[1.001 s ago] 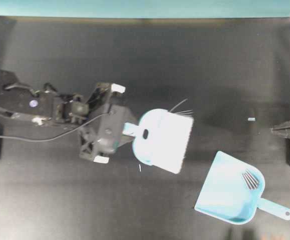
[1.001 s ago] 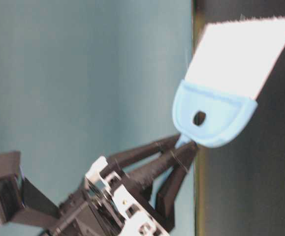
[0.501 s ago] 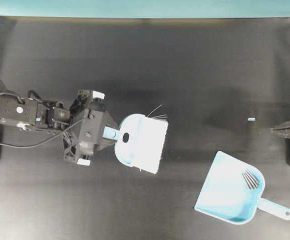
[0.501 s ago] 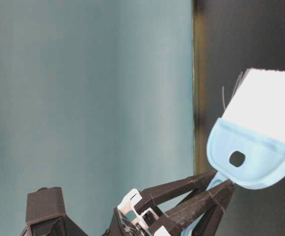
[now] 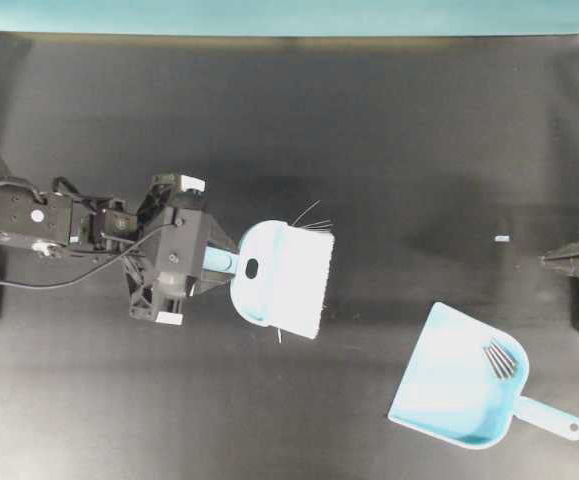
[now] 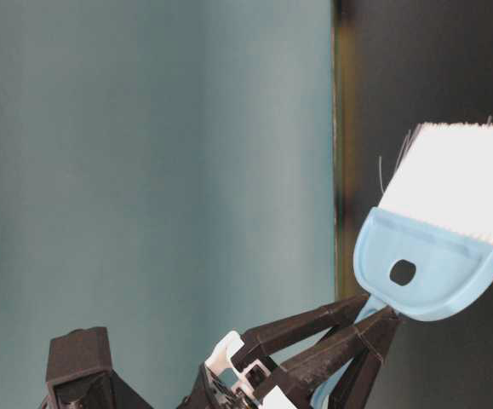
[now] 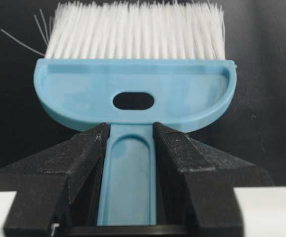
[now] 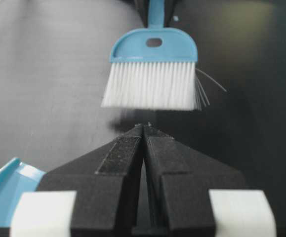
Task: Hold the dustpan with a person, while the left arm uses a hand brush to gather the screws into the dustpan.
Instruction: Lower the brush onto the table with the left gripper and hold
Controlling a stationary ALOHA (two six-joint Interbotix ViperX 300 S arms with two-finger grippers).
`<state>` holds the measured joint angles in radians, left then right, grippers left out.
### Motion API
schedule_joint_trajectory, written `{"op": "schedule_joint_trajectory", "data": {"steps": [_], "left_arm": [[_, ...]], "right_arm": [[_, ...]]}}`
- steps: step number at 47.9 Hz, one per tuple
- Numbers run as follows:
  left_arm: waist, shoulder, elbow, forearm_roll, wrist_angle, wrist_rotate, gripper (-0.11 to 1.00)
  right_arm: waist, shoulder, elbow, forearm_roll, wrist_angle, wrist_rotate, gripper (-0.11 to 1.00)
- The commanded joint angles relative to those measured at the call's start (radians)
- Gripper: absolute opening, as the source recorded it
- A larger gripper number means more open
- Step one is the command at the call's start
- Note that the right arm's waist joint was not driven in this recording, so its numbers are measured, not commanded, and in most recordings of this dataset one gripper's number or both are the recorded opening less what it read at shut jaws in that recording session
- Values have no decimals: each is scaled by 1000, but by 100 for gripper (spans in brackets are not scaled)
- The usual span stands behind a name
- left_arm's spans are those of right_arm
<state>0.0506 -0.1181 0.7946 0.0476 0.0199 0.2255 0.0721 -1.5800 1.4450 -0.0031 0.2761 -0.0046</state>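
Brush handle is clamped between the fingers of the left gripper point(image 5: 209, 262), the hand brush point(image 5: 279, 277) held left of centre. Screws point(image 5: 500, 357) are gathered inside the dustpan point(image 5: 449, 385) further right. Jaws of the right gripper point(image 8: 143, 129) are pressed together, empty.

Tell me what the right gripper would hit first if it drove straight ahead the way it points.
Probably the hand brush: its white bristles sit dead ahead of the shut right gripper, though height is hard to judge.

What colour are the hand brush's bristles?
White, with a few stray hairs; the hand brush shows them best in the left wrist view.
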Motion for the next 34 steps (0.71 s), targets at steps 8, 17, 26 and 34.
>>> {"op": "schedule_joint_trajectory", "data": {"steps": [8, 17, 26, 34], "left_arm": [[-2, 18, -8, 2, -25, -18, 31], [-6, 26, -8, 2, -21, -20, 64], [-11, 23, -5, 3, -28, -18, 73], [-9, -5, 2, 2, -28, -18, 74]], "right_arm": [[0, 9, -5, 0, -11, -6, 0], [0, 9, -5, 0, -11, -6, 0], [0, 9, -5, 2, -11, -6, 0], [0, 11, -5, 2, -11, -6, 0]]}}
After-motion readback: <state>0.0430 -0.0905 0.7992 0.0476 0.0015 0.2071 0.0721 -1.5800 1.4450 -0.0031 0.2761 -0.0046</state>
